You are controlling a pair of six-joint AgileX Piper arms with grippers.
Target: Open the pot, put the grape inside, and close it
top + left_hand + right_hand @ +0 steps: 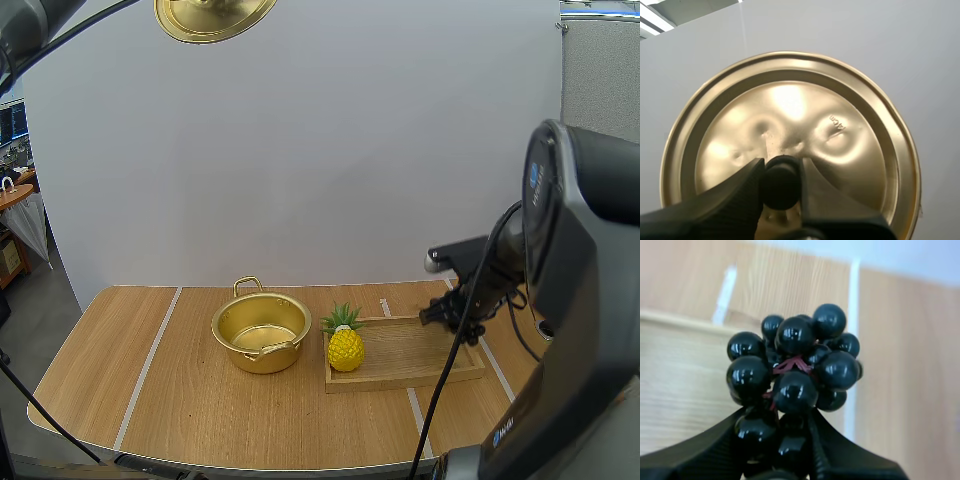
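Right gripper (785,426) pinches the seemingly light, slick bunch of grapes (792,357) low down, open pot (262,335) at its nine o'clock; left gripper (781,172) clenches the lid (790,100) by its knob (781,184).

Pot (262,360) left of tray (415,355); pineapple (345,346) on tray

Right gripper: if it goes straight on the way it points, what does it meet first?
The right gripper, shut on the grapes, points down near the tray's right end. It would probably meet the tray first, or the table just beside it; depth is unclear.
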